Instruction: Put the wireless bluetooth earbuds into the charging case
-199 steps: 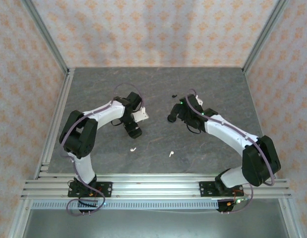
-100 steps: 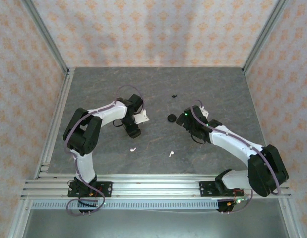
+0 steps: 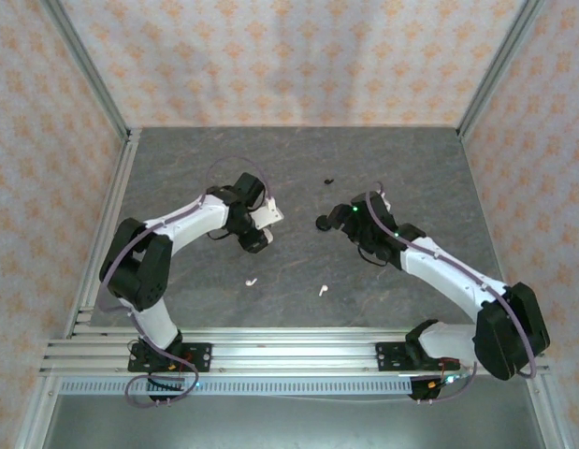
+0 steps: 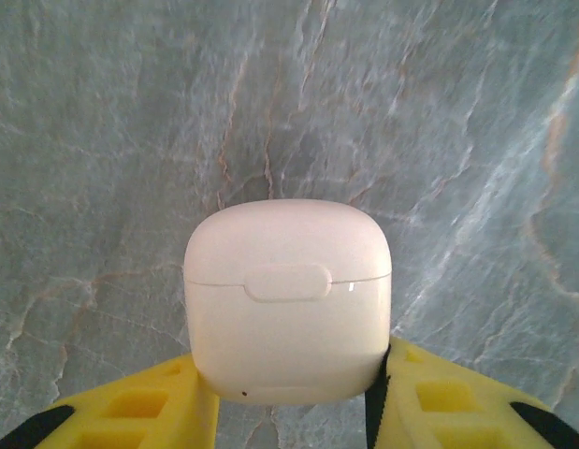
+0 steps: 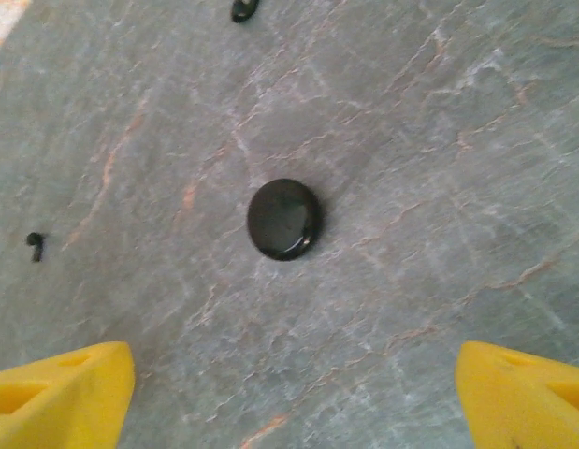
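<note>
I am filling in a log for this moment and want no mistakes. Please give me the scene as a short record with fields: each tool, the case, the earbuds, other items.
left tool: closed on the charging case, one yellow finger on each side
charging case: white, lid shut
right tool: open, holding nothing, aimed at the black disc
earbuds: two, white, lying loose and apart on the table in front of the arm bases; the second is at
task status: neither earbud is in the case yet
</note>
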You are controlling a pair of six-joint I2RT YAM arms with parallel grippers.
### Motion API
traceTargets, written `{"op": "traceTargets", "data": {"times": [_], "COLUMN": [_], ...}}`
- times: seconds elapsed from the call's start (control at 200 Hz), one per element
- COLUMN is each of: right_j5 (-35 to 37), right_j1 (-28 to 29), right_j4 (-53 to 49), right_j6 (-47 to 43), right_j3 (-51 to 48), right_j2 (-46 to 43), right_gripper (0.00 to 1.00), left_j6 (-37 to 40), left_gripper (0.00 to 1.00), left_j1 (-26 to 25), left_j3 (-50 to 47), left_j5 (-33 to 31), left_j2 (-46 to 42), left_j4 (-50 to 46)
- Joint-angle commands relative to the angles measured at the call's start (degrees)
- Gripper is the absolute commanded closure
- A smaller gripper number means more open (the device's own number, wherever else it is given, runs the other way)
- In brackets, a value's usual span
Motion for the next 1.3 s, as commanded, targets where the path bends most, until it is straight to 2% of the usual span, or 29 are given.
{"op": "traceTargets", "data": {"times": [0.0,0.165,0.41,0.535,0.916,1.171,1.296], "right_j5": [-5.5,-14.9,-23.2,-23.9,-27.6,-29.1,-29.7], "right_j1": [0.2,0.3,2.1,3.3,3.8,4.5,4.5], "right_j4": [4.9,11.3,11.7,10.9,15.3,19.5,22.2], "right_j6": [2.8,4.5,1.2,-1.2,1.6,4.5,5.8], "right_j3": [-1.7,-0.5,5.6,6.1,5.9,4.4,3.9], "right_j2": [-1.0,0.5,2.4,3.3,6.1,8.3,8.8], "right_gripper": [0.14,0.17,0.18,0.18,0.22,0.30,0.40], "left_j6": [-0.8,-3.8,-9.1,-11.6,-15.5,-17.9,-18.2], "left_gripper": [0.61,0.62,0.62,0.62,0.62,0.62,0.62], "left_j1": [-0.5,-1.4,-4.8,-6.2,-8.3,-8.3,-8.3], "left_j3": [-1.1,-3.5,-3.5,-2.6,-2.6,-2.3,-2.4], "left_j5": [3.5,5.5,6.1,6.0,6.6,8.4,9.1], "left_j2": [-3.7,-10.4,-15.5,-15.7,-17.0,-17.0,-17.2], "left_j4": [2.5,7.7,11.1,11.5,13.5,14.2,14.0]}}
